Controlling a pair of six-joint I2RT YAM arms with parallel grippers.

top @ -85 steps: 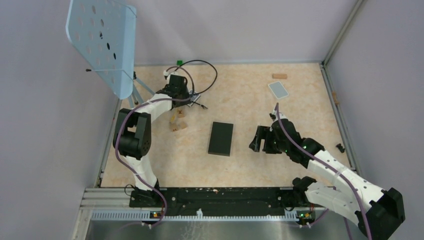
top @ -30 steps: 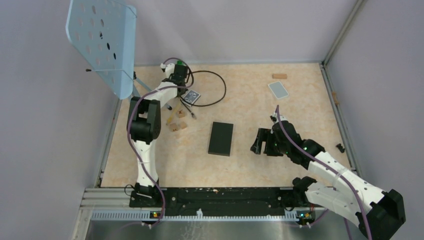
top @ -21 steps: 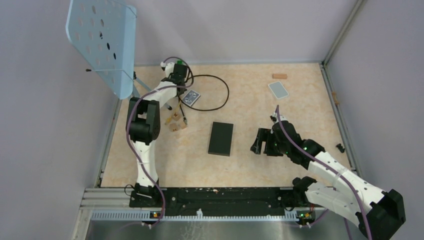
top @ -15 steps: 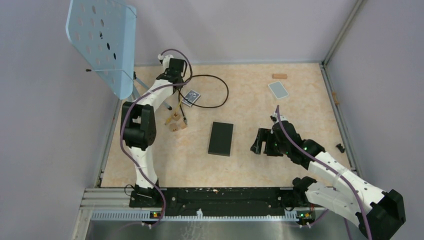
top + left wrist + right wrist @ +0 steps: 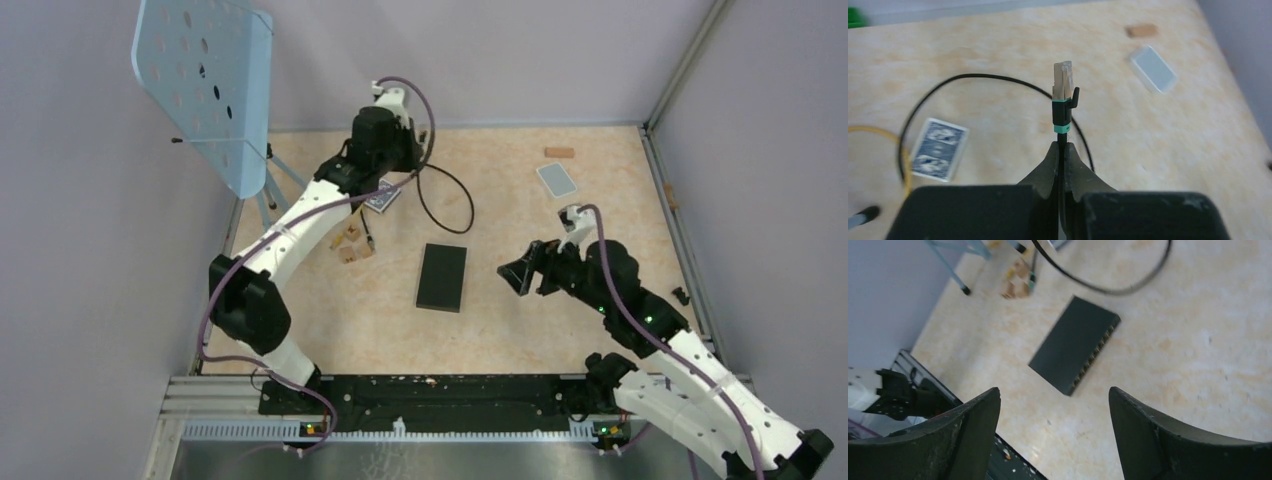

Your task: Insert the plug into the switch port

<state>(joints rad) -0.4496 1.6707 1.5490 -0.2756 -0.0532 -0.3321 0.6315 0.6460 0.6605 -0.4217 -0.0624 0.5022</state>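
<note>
My left gripper (image 5: 1062,145) is shut on a black cable (image 5: 998,80) just behind its plug (image 5: 1064,80). The plug has a clear tip and a teal collar, and it stands straight out past the fingertips, above the table. In the top view the left gripper (image 5: 408,152) hovers at the back, with the cable (image 5: 445,190) looping down from it. The flat black switch box (image 5: 442,277) lies mid-table. A row of switch ports (image 5: 1095,357) runs along one long edge. My right gripper (image 5: 522,272) hangs open to the right of the box, above the table, with nothing between its fingers (image 5: 978,415).
A dark patterned playing card (image 5: 938,148) lies below the left gripper. A pale grey-blue card (image 5: 556,179) and a wooden block (image 5: 559,153) sit at the back right. Small wooden blocks (image 5: 352,245) lie left of the box. A blue perforated panel (image 5: 205,85) stands at the back left.
The left gripper has shut on the cable, risen and swung right from the back-left corner, dragging the loop with it. The right arm has lifted and turned slightly.
</note>
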